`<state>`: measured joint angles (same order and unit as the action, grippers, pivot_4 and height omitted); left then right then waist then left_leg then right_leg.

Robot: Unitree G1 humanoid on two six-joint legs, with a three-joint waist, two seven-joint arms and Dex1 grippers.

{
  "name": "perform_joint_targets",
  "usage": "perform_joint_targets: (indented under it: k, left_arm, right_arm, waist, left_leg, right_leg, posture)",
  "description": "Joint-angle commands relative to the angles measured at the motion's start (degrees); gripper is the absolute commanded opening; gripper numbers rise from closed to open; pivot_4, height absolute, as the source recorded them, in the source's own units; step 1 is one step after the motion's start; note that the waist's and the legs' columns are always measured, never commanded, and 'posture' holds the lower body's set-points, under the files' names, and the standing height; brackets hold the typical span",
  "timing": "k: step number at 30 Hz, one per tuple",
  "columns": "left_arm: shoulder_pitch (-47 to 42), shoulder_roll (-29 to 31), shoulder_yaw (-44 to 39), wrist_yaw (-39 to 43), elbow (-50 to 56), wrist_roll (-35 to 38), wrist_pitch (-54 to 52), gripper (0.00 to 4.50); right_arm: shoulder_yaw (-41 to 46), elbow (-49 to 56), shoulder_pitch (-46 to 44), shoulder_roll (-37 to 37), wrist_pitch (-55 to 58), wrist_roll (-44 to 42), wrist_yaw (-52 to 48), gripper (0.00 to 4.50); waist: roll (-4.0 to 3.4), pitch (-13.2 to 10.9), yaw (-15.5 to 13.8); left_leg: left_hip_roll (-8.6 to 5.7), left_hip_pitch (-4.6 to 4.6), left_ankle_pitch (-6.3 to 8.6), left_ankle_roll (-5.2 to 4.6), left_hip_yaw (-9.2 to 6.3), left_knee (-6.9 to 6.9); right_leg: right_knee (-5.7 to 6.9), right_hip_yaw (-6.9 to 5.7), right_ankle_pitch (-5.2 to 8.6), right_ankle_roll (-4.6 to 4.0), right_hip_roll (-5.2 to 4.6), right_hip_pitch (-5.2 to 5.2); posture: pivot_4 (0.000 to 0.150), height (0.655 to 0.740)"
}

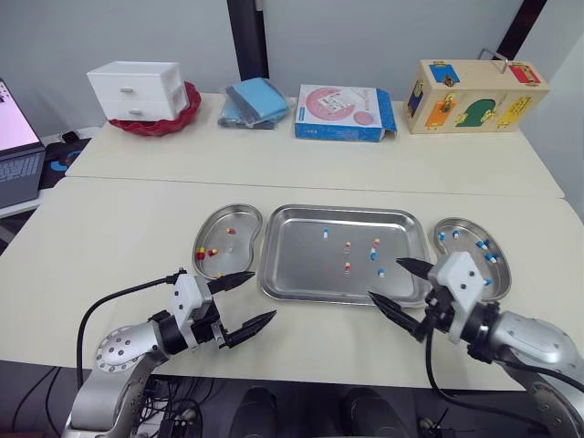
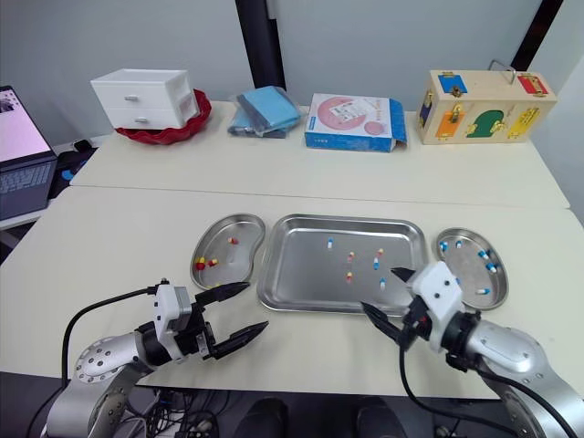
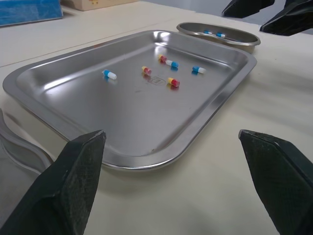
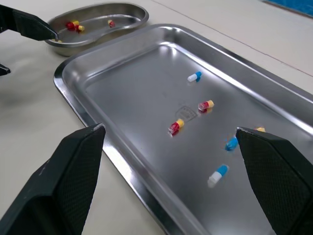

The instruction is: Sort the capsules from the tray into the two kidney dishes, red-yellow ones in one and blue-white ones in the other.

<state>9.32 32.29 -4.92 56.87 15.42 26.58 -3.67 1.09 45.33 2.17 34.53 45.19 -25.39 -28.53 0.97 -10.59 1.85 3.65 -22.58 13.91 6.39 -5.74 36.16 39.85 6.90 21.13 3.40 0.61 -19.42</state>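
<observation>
While both grippers are held spread and empty at the near rim of the tray (image 1: 301, 274), the step in hand is judged to be the reach for the next capsule. The left gripper (image 1: 263, 294) is seen at about 7 o'clock of the tray, just in front of the left kidney dish (image 1: 239, 219), which lies at 9 o'clock and holds red-yellow capsules. The right gripper (image 1: 383, 278) is seen at about 5 o'clock, over the tray's near corner, beside the right kidney dish (image 1: 470, 251) at 3 o'clock, where blue-white ones are gathered. A handful of both colours is left in the tray, scattered right of its middle, with one of each colour touching.

For the right arm, the blue-white capsule (image 4: 217, 175) nearest its fingers is judged the natural pick, since its dish is close by. For the left arm, the near red-yellow capsule (image 1: 348, 267) would be suited. A capsule is best closed on across its short width, so the wrist should be turned until the fingers stand square to the long axis. It should be lowered until the tips nearly touch the steel, as a round shell may be squirted sideways by a skewed pinch.

The red-yellow capsule's long axis appears to run roughly along the 12-to-6 line, its red end toward 6. The blue-white capsule's axis is seen slanted in the right wrist view, but its heading on the clock cannot be told
</observation>
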Motion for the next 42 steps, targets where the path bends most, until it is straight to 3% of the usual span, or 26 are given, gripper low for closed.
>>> perform_joint_targets:
  k: [1, 4, 11, 16, 34, 37, 42]
  left_arm:
    - [-0.44, -0.12, -0.49, -0.50, 1.27, 0.11, 0.93, 4.50]
    - [-0.29, -0.22, -0.32, -0.89, 1.63, 0.26, 0.76, 4.50]
    - [-0.65, -0.16, 0.30, -1.38, 1.81, 0.48, 0.31, 4.50]
    - [-0.96, -0.14, 0.68, -1.55, 2.19, 0.44, 0.02, 4.50]
    - [-0.06, -0.79, 0.89, -2.17, 3.12, -0.05, 0.14, 4.50]
    - [0.08, -0.91, 0.84, -2.31, 3.10, -0.16, 0.32, 4.50]
    - [0.46, -0.79, 0.41, -2.24, 2.68, -0.14, 0.89, 4.50]
  right_arm:
    - [-2.95, -2.19, -5.68, -1.92, 3.17, 1.76, 3.94, 4.07]
    - [-7.39, -5.30, -12.68, -3.97, 5.99, 3.50, 5.94, 3.18]
    - [-17.19, -15.20, -26.94, -11.33, 13.40, 9.67, 12.25, 3.18]
    - [-18.82, -24.39, -33.80, -18.63, 16.72, 12.41, 15.91, 3.18]
    - [-21.13, -47.42, -42.01, -25.75, 7.89, 19.24, 13.15, 3.18]
    - [-21.53, -49.48, -42.19, -26.15, 6.37, 20.35, 12.61, 2.65]
    - [-22.25, -49.23, -41.75, -25.77, 5.76, 21.84, 11.16, 1.32]
  waist:
    - [0.00, 0.00, 0.00]
    - [0.00, 0.00, 0.03]
    - [-0.02, 0.00, 0.32]
    - [-0.02, -0.01, 0.40]
    - [-0.05, -0.02, 1.48]
    - [-0.05, -0.02, 1.51]
    - [-0.05, -0.02, 1.51]
  left_leg:
    - [0.00, 0.00, 0.00, 0.00, 0.00, 0.00]
    - [0.00, -0.05, 0.00, 0.00, 0.00, 0.00]
    - [0.02, -0.24, -0.01, 0.00, -0.03, 0.00]
    - [0.01, -0.38, -0.01, 0.01, 0.00, -0.01]
    - [0.03, -0.39, -0.02, 0.01, 0.05, -0.04]
    - [0.03, -0.37, -0.02, 0.01, 0.04, -0.04]
    - [0.04, -0.37, -0.02, 0.01, 0.04, -0.04]
  right_leg:
    - [0.00, 0.00, 0.00, 0.00, 0.00, -0.01]
    - [0.02, -0.01, 0.00, 0.00, 0.00, -0.09]
    - [0.11, -0.03, -0.01, -0.02, 0.01, -0.36]
    - [0.14, -0.03, -0.01, -0.02, 0.00, -0.56]
    - [0.21, 0.00, -0.01, -0.02, 0.00, -0.67]
    - [0.22, 0.00, -0.01, -0.02, 0.01, -0.67]
    - [0.22, 0.00, -0.01, -0.02, 0.01, -0.66]
  posture:
    - [0.150, 0.7302]
    - [0.150, 0.7302]
    - [0.150, 0.7302]
    - [0.150, 0.7302]
    - [0.150, 0.7302]
    - [0.150, 0.7302]
    - [0.150, 0.7302]
